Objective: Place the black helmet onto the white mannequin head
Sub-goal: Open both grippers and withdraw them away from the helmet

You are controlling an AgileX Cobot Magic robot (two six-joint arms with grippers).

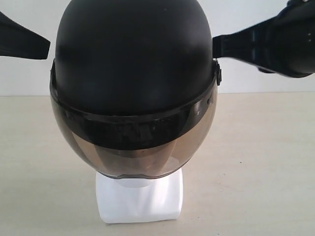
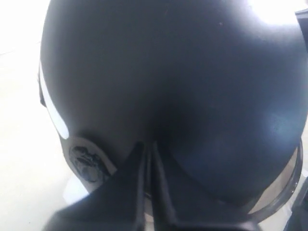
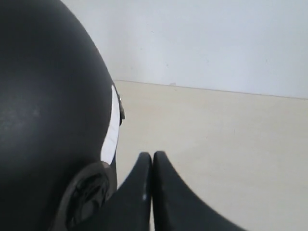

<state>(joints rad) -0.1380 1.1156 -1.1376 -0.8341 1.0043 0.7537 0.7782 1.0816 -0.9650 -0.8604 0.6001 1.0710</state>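
Note:
The black helmet (image 1: 133,59) sits over the white mannequin head, whose blocky base (image 1: 139,199) shows below the smoky visor (image 1: 133,147); the face is hidden behind it. My left gripper (image 1: 47,47) is shut with nothing in it, its tip right by the helmet's left side. In the left wrist view the shut fingertips (image 2: 148,145) point at the helmet shell (image 2: 183,82), close to it. My right gripper (image 1: 215,43) is also shut and empty, its tip at the helmet's right side just above the visor screw. In the right wrist view that gripper (image 3: 152,155) lies beside the helmet (image 3: 48,120).
A beige tabletop (image 1: 261,167) spreads around the base, with a white wall (image 1: 246,14) behind. The right arm's black body (image 1: 290,44) hangs at the upper right.

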